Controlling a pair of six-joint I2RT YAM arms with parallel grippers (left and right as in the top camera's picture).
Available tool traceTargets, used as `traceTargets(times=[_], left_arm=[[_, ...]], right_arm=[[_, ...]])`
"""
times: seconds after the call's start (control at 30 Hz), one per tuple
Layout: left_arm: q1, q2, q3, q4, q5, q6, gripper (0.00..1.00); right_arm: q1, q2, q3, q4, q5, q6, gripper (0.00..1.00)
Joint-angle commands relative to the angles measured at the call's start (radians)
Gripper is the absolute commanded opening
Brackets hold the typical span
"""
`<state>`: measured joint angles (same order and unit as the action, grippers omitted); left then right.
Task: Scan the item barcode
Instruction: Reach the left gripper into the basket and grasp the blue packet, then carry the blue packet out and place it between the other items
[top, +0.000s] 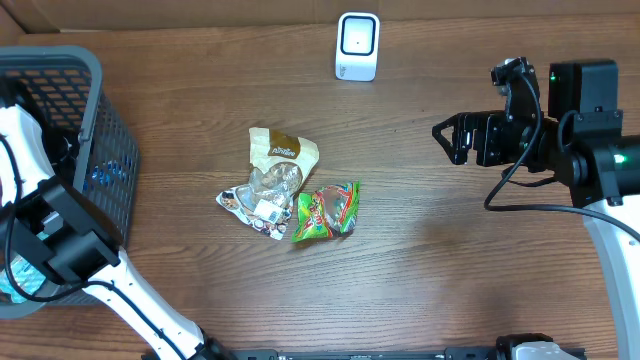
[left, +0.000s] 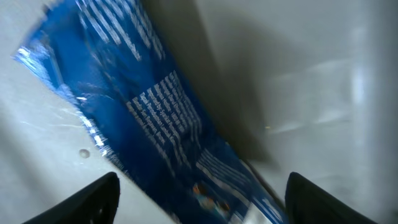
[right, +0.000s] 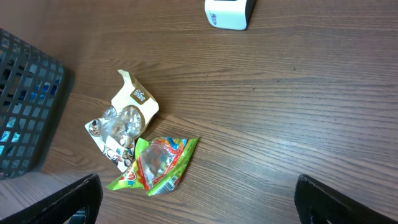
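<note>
Left gripper (left: 200, 200) hangs, fingers spread, over a blue packet (left: 155, 112) inside the dark mesh basket (top: 95, 80); right gripper (right: 199, 202) gapes wide above the wooden table (top: 450, 260)

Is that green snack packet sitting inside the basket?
No, the green snack packet lies on the wooden table, outside the grey basket.

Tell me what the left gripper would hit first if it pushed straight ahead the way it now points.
The blue packet, lying right ahead of the open left gripper and filling much of its wrist view. Depth is unclear there, so I cannot tell how close it already is.
</note>
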<state>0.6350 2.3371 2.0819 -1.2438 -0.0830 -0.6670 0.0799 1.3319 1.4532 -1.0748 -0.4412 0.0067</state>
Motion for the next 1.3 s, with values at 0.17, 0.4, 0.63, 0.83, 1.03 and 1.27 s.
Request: traceTargets(times=[0.17,0.4,0.63,0.83,1.03,1.27], left_arm=[[0.0,0.006,-0.061,0.009,0.006,0.03,0.05],[0.001,-0.016,-0.026,-0.063,0.025,0.07,0.05],[0.001,-0.207,0.053,-0.118,0.032,0.12,0.05],[-0.001,-0.471,0.075,-0.145,0.033,0.168,0.04],[-0.032,-0.723,0.075,-0.188,0.111,0.246,0.04],[-0.246,-0.869,0.073,-0.262,0.136,0.325,0.05]], right_arm=[[-0.003,0.0,0.025,0.002,-0.006,-0.003,0.99],[-0.003,0.0,0.025,0.003,-0.006,-0.003,0.99],[-0.003,0.0,0.025,0.003,-0.025,-0.003,0.99],[-0.003,0.0,0.025,0.003,-0.025,-0.003,0.99],[-0.003,0.0,0.025,0.006,-0.024,-0.004,0.99],[-0.003,0.0,0.025,0.011,-0.025,-0.003,0.99]])
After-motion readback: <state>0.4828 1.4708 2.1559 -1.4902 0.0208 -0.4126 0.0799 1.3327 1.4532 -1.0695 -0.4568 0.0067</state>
